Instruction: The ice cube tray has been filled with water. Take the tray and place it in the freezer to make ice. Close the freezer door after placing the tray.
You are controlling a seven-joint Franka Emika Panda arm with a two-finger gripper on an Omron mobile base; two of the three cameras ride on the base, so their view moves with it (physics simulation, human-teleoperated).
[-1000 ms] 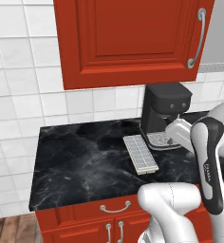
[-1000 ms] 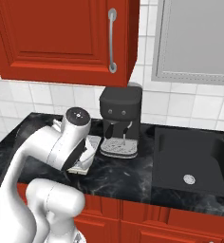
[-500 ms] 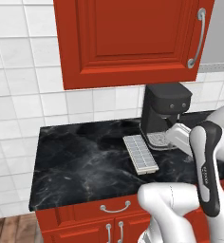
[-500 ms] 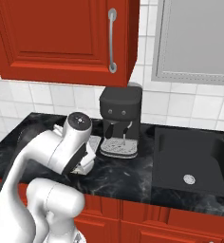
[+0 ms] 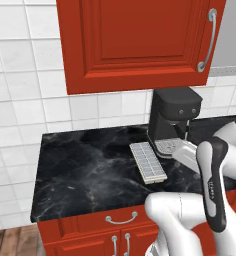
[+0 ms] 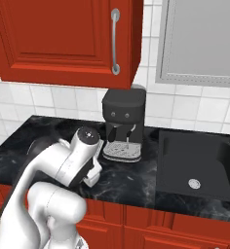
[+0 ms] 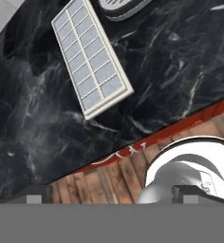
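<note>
Hand view shows your pincer (image 7: 112, 194) wide apart, so come straight down over the ice cube tray (image 7: 91, 57) (keep it flat).

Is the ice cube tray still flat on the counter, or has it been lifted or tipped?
Flat on the black counter: the ice cube tray lies level, nothing gripping it.

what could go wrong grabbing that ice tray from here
The ice cube tray lies flat on the counter right beside the coffee machine, so the open gripper may bump the machine on approach. The cells hold water; any tilt during the lift would likely spill it.
</note>
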